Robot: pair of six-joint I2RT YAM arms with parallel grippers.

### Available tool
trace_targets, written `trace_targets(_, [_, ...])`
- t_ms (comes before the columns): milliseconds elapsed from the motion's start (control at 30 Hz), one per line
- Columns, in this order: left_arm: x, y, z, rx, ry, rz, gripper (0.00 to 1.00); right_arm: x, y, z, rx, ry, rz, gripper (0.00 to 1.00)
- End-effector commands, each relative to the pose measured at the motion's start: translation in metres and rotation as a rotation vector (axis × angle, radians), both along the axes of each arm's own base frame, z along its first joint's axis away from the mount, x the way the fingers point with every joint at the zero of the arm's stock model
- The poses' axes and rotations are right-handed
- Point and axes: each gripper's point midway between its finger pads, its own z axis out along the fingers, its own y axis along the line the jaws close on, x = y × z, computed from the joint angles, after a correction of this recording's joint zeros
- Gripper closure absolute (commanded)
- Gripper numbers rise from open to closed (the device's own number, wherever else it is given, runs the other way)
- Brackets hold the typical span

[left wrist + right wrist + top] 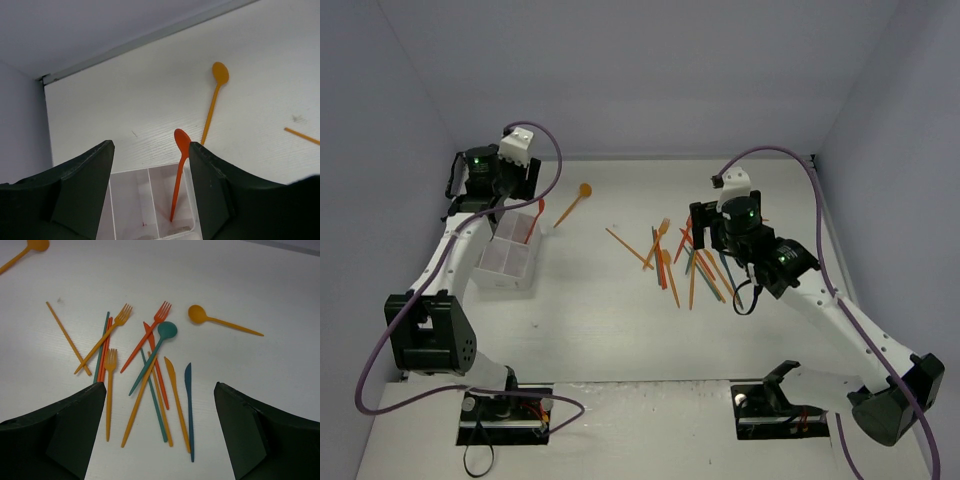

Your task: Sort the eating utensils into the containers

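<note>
The white compartment box (505, 262) stands at the left; it also shows in the left wrist view (130, 200). A red spoon (178, 175) stands tilted in its far right compartment, bowl up, leaning on the rim (533, 222). My left gripper (150, 150) hangs open just above that end of the box (510, 200), with the spoon beside its right finger. Several orange, red and teal utensils (680, 255) lie piled mid-table. My right gripper (160, 390) is open and empty above the pile's far right side. A dark blue knife (189, 410) and an orange knife (176, 395) lie between its fingers.
A lone orange spoon (574, 203) lies on the table right of the box (212, 105). An orange stick (67, 337) lies at the pile's left edge. A teal spoon (160, 337) and an orange spoon (220, 322) lie at the pile's far side. Grey walls enclose the table.
</note>
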Motion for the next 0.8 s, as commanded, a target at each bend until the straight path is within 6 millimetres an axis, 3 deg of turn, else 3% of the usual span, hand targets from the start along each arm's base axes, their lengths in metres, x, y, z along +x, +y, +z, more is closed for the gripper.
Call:
trace_targets(0, [-0.014, -0.021, 0.047, -0.061, -0.087, -0.016, 0.42, 0.016, 0.003, 0.022, -0.007, -0.061, 0.024, 0.12])
trace_targets(167, [-0.019, -0.066, 0.043, 0.013, -0.031, -0.104, 0.36, 0.009, 0.007, 0.016, 0.027, -0.038, 0.059, 0.12])
trace_targets(267, [-0.009, -0.081, 0.025, -0.015, 0.034, -0.107, 0.35, -0.001, 0.011, 0.008, 0.067, -0.016, 0.083, 0.12])
trace_targets(433, [0.021, -0.103, -0.006, -0.047, 0.117, -0.096, 0.35, -0.022, 0.022, 0.003, 0.157, 0.018, 0.157, 0.12])
trace_targets(600, [0.061, -0.112, -0.051, -0.039, 0.214, -0.067, 0.35, -0.039, 0.032, -0.004, 0.219, 0.059, 0.223, 0.12])
trace_targets(767, [0.088, -0.118, -0.094, -0.019, 0.294, -0.064, 0.35, -0.048, 0.034, -0.008, 0.238, 0.081, 0.245, 0.11])
